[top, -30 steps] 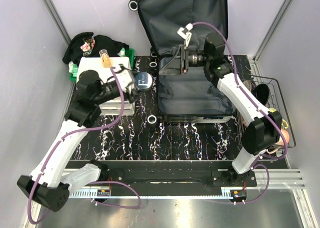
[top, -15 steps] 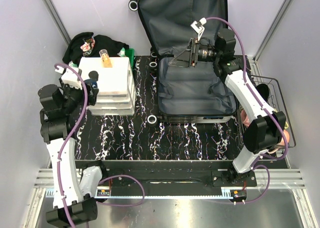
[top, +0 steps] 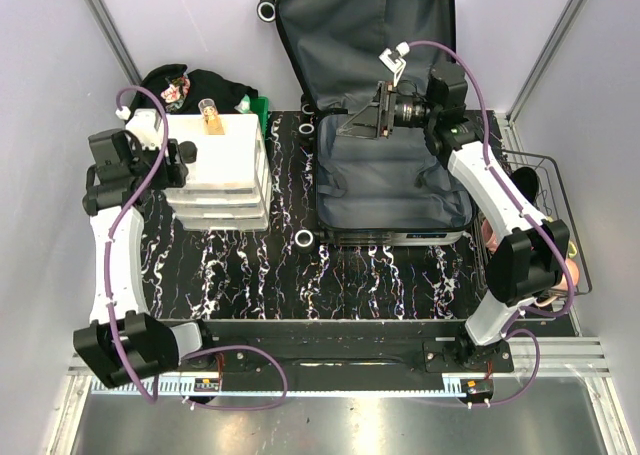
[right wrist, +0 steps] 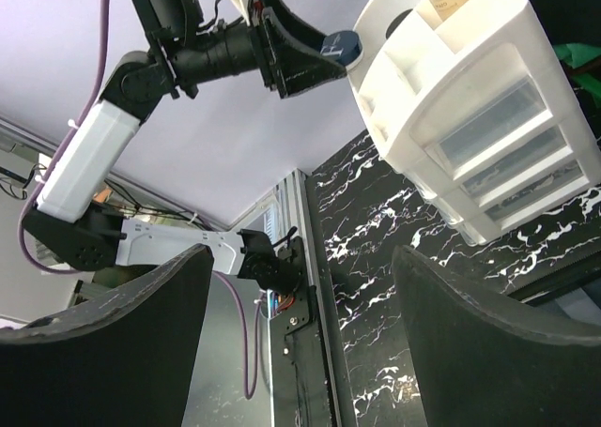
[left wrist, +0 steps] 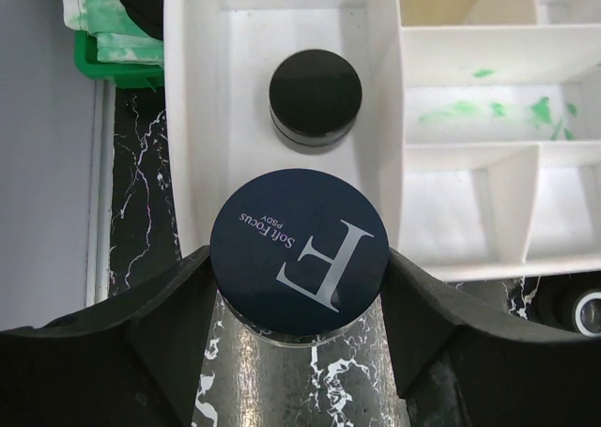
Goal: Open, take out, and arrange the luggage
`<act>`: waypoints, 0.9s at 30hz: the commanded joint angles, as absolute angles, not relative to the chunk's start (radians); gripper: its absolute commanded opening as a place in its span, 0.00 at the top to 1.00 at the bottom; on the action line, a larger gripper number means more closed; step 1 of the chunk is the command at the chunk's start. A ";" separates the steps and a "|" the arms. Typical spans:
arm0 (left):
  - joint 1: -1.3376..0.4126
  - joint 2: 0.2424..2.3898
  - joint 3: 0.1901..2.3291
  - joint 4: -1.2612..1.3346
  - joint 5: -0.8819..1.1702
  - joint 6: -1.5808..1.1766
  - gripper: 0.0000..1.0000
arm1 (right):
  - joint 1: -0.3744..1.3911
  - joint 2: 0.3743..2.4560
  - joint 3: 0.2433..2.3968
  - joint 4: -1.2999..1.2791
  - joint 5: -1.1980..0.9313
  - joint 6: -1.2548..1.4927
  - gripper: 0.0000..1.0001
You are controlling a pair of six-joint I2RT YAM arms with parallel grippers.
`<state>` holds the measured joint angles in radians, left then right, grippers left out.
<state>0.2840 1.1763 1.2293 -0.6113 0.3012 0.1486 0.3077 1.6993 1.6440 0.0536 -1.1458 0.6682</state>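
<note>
Black marbled table (top: 350, 275): luggage (top: 390, 175) lies open; left gripper (left wrist: 297, 286) clamps a navy jar (left wrist: 299, 244), right gripper (right wrist: 300, 253) gapes empty.

Pale lilac walls (top: 40, 125), black marbled tabletop (top: 380, 275), metal corner posts (top: 108, 25)

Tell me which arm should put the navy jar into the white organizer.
Left. The left gripper holds the navy jar at the white organizer's edge, by the compartment with the black-lidded jar. The right gripper hangs open and empty over the luggage, well away.
</note>
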 commanded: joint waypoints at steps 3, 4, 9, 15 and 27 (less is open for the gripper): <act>0.290 1.265 1.325 -0.532 0.294 0.106 0.76 | 0.310 1.637 1.621 0.049 -1.157 0.644 0.14; 0.288 1.279 1.330 -0.532 0.296 0.100 0.75 | 0.308 1.634 1.620 0.049 -1.157 0.641 0.14; 0.287 1.318 1.315 -0.494 0.308 0.084 0.73 | 0.307 1.620 1.609 0.041 -1.147 0.632 0.14; 0.272 1.367 1.310 -0.450 0.302 0.065 0.69 | 0.305 1.625 1.614 0.040 -1.149 0.632 0.14; 0.236 1.335 1.270 -0.414 0.238 0.074 0.25 | 0.304 1.628 1.611 0.038 -1.157 0.634 0.14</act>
<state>0.2401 1.3865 1.2865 -0.4770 0.2836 0.0738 0.3065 1.6741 1.6089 0.0242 -1.1450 0.6476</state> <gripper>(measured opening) 0.701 0.864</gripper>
